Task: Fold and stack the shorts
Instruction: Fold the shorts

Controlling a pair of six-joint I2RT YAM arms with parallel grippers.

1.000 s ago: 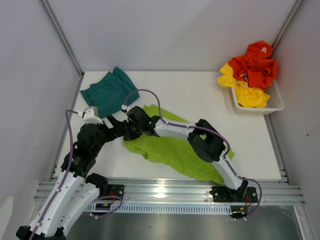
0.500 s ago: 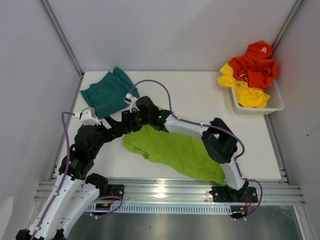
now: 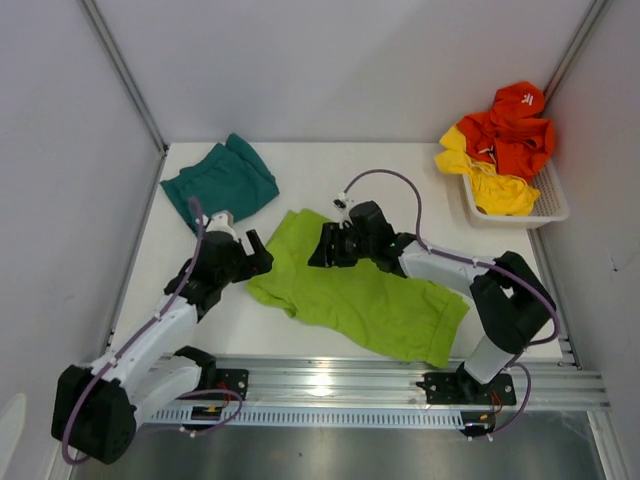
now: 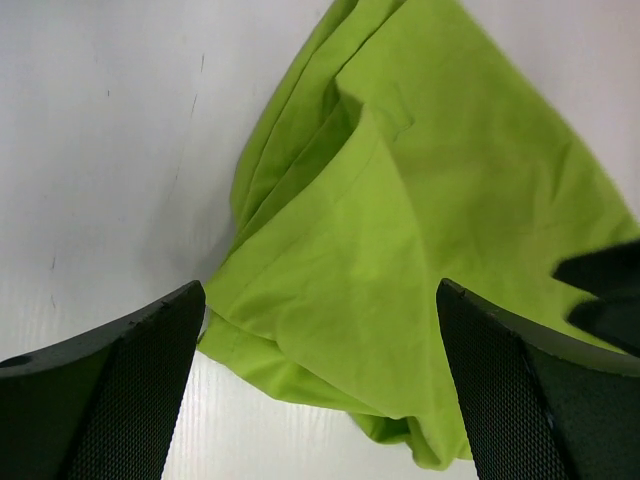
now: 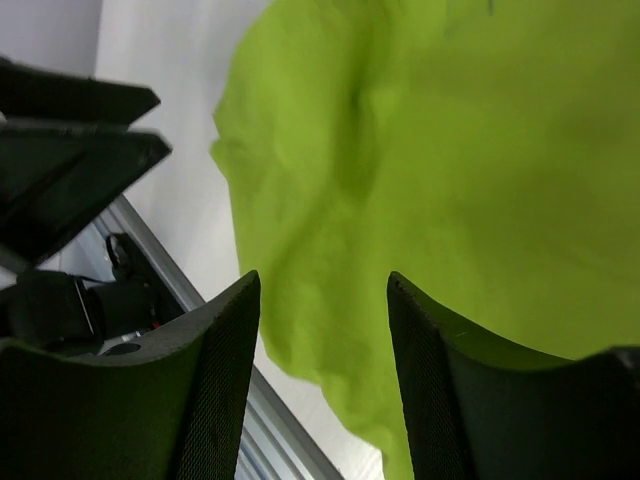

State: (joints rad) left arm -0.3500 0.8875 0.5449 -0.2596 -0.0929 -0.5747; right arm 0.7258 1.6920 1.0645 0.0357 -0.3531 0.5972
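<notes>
The lime green shorts [image 3: 365,298] lie crumpled and partly folded over in the middle of the table. Their left edge lies under my left gripper [image 3: 252,256], which is open and empty, and the cloth [image 4: 400,220] fills its view between the wide fingers [image 4: 100,390]. My right gripper [image 3: 318,250] hovers over the top left part of the green shorts [image 5: 450,150], open with nothing between its fingers [image 5: 205,380]. The teal shorts [image 3: 220,185] lie bunched at the back left corner, apart from both grippers.
A white basket [image 3: 548,205] at the back right holds orange and yellow garments [image 3: 505,135]. The metal rail [image 3: 330,380] runs along the table's near edge. Grey walls close in both sides.
My right gripper opened, let go of the green shorts and drew back to the right. The left arm dropped lower, its gripper staying open at the shorts' left edge.
</notes>
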